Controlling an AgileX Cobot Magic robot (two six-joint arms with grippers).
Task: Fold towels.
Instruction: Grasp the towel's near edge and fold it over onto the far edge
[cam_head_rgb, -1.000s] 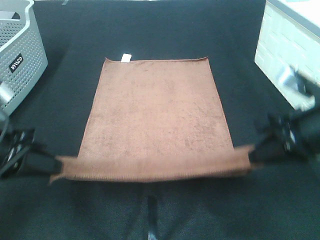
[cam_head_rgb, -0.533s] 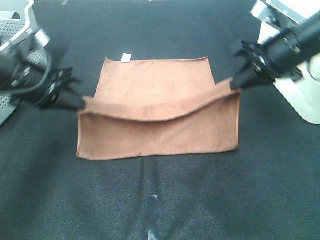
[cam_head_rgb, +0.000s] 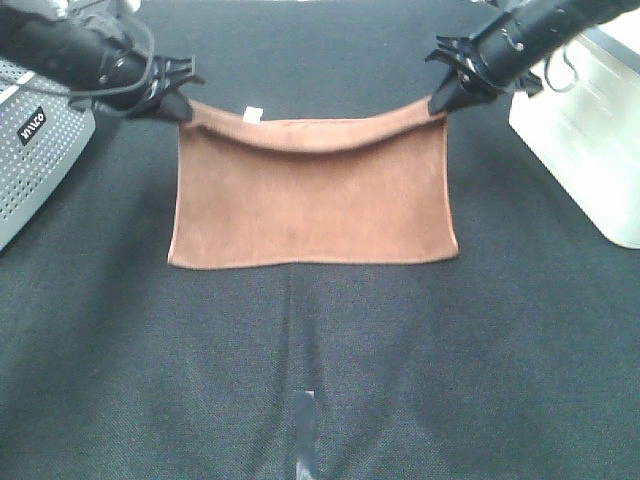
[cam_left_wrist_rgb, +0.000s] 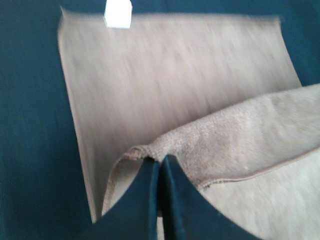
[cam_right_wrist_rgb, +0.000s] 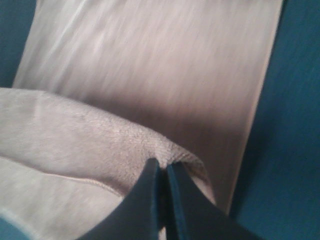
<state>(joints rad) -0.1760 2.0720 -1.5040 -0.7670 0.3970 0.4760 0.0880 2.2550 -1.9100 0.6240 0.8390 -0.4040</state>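
Note:
The rust-brown towel (cam_head_rgb: 310, 195) lies folded in half on the black table, its fold line toward the front. My left gripper (cam_head_rgb: 183, 108) is shut on the towel's carried left corner, held over the far left corner. My right gripper (cam_head_rgb: 438, 102) is shut on the carried right corner at the far right. The carried edge sags between them, just above the lower layer. The white tag (cam_head_rgb: 253, 114) shows at the far edge. In the left wrist view the pinched corner (cam_left_wrist_rgb: 150, 152) and the tag (cam_left_wrist_rgb: 118, 14) show; in the right wrist view the fingertips pinch the hem (cam_right_wrist_rgb: 172, 160).
A grey perforated basket (cam_head_rgb: 35, 140) stands at the far left. A white box (cam_head_rgb: 585, 130) stands at the far right, close to my right arm. A strip of tape (cam_head_rgb: 303, 430) lies on the black cloth near the front.
Both grippers have carried the towel's near edge up and across to the far edge, folding the towel in half. The towel's visible length has halved.

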